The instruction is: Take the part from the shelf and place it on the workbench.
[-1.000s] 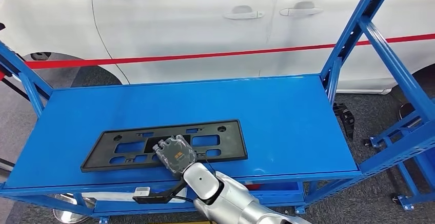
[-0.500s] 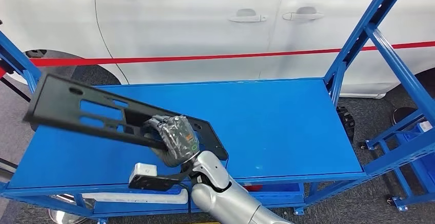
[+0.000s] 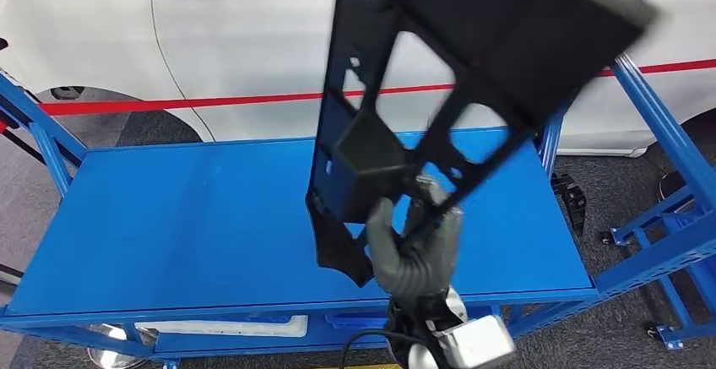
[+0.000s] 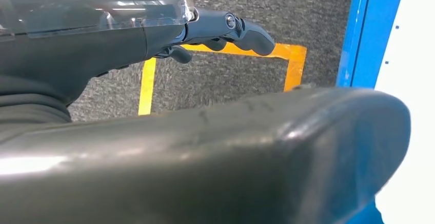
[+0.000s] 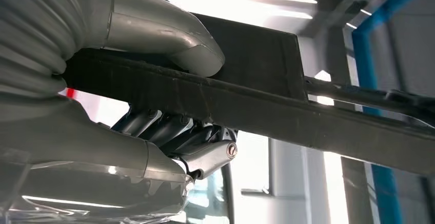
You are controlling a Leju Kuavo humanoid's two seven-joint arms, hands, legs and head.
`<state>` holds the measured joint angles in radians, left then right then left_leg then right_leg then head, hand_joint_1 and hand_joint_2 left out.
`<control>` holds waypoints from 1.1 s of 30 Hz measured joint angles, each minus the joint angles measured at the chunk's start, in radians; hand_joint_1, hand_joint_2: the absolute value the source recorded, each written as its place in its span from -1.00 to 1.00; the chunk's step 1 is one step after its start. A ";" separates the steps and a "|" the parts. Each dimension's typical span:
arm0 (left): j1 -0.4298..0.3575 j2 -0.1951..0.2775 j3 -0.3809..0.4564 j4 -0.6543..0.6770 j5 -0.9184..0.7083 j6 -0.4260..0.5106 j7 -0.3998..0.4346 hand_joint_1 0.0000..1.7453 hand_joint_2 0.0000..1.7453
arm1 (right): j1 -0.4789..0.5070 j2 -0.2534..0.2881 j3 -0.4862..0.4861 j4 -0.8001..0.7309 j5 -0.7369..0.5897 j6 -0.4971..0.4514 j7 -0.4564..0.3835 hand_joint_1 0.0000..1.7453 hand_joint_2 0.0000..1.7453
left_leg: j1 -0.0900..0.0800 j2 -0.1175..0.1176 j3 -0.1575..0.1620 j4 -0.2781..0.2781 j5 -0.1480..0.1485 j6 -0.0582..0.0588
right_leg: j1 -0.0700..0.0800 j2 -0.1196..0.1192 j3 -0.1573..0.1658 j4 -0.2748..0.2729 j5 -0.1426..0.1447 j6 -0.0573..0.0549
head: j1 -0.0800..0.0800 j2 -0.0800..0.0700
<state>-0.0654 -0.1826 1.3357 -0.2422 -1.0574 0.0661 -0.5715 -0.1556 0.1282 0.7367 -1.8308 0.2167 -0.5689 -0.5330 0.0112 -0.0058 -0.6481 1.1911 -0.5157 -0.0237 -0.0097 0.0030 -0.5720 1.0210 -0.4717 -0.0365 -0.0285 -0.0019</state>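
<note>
Nearest the camera, the right hand (image 3: 414, 246) rises from below the front edge of the blue shelf (image 3: 169, 217), its fingers (image 5: 169, 129) wrapped round a bar of the black part (image 3: 439, 90). The right wrist view confirms the hold: the grey thumb (image 5: 169, 39) presses on one face of the bar and the dark fingers curl against the other. The part is clear of the shelf deck, held in the air above it. Its long axis runs up and away from the hand, tilting toward the far right, so most of its bulk stands above the grip and its upper end looms blurred close to the camera. The left hand (image 4: 225, 29) hangs by the floor over yellow tape (image 4: 292, 62), its fingers held open with nothing in them. Beyond the shelf stands a white car (image 3: 211, 56). With the load top-heavy, the carry to the workbench probably turns on keeping the wrist steady.
</note>
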 joint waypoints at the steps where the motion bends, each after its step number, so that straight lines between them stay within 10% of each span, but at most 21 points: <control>1: 0.000 0.001 0.001 0.000 0.003 0.005 0.000 -1.00 -1.00 | 0.022 -0.009 -0.008 -0.036 -0.025 -0.005 -0.024 1.00 1.00 | -0.002 0.000 0.035 -0.073 0.032 0.008 | 0.001 0.000 0.003 0.000 -0.002 0.002 | 0.000 0.000; 3: -0.002 0.002 0.006 0.000 0.014 0.013 0.000 -1.00 -1.00 | 0.071 -0.022 -0.029 -0.095 -0.081 -0.005 -0.064 1.00 1.00 | -0.009 -0.001 0.083 -0.173 0.062 0.021 | 0.002 0.000 0.004 0.000 -0.004 0.009 | 0.001 0.000; 8: -0.002 0.001 0.025 0.000 0.039 0.041 0.013 -1.00 -1.00 | 0.233 -0.038 -0.108 -0.162 -0.192 0.088 -0.123 1.00 1.00 | -0.006 -0.001 0.104 -0.218 0.073 0.041 | 0.000 0.000 -0.003 0.022 -0.029 0.037 | 0.002 0.000; 13: -0.003 -0.001 0.034 0.000 0.035 0.052 0.034 -1.00 -1.00 | 0.382 -0.039 -0.224 -0.168 -0.264 0.216 -0.137 1.00 1.00 | -0.005 0.001 0.102 -0.220 0.079 0.048 | -0.006 -0.001 -0.118 0.270 -0.145 0.052 | 0.003 0.000; 18: -0.001 -0.004 0.038 0.000 0.015 0.064 0.052 -1.00 -1.00 | 0.492 -0.027 -0.314 -0.155 -0.264 0.281 -0.158 1.00 1.00 | -0.006 -0.002 0.086 -0.184 0.064 0.028 | -0.016 0.001 0.005 0.028 -0.027 0.051 | 0.003 0.000; 22: 0.000 -0.004 0.039 0.000 0.000 0.067 0.062 -1.00 -1.00 | 0.542 -0.006 -0.355 -0.144 -0.224 0.332 -0.160 1.00 1.00 | -0.008 -0.002 0.075 -0.171 0.060 0.009 | -0.012 0.004 -0.004 0.024 -0.015 0.021 | 0.001 0.000; 28: 0.001 -0.003 0.038 0.000 -0.021 0.067 0.068 -1.00 -1.00 | 0.585 0.022 -0.382 -0.140 -0.168 0.354 -0.161 1.00 1.00 | -0.004 0.000 -0.005 0.091 -0.125 -0.006 | -0.002 -0.005 -0.050 0.025 0.018 -0.005 | -0.001 0.000; 30: 0.001 -0.003 0.038 0.000 -0.028 0.066 0.070 -1.00 -1.00 | 0.596 0.026 -0.385 -0.140 -0.151 0.353 -0.161 1.00 1.00 | -0.007 0.000 0.046 0.047 -0.107 0.005 | 0.005 -0.005 -0.067 0.027 0.031 -0.006 | -0.001 0.000; 33: -0.004 0.002 0.034 -0.001 -0.039 0.064 0.072 -1.00 -1.00 | 0.609 0.032 -0.388 -0.140 -0.117 0.347 -0.162 1.00 1.00 | -0.022 0.003 0.182 -0.163 -0.048 0.041 | 0.011 -0.006 -0.080 0.025 0.051 -0.002 | 0.000 0.000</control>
<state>-0.0695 -0.1802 1.3697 -0.2430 -1.0960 0.1306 -0.4994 0.4539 0.1605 0.3487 -1.9710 0.1002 -0.2218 -0.6947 -0.0112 -0.0025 -0.4659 1.0283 -0.5638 0.0169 0.0016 -0.0030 -0.6517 1.0463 -0.4208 -0.0388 -0.0285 -0.0019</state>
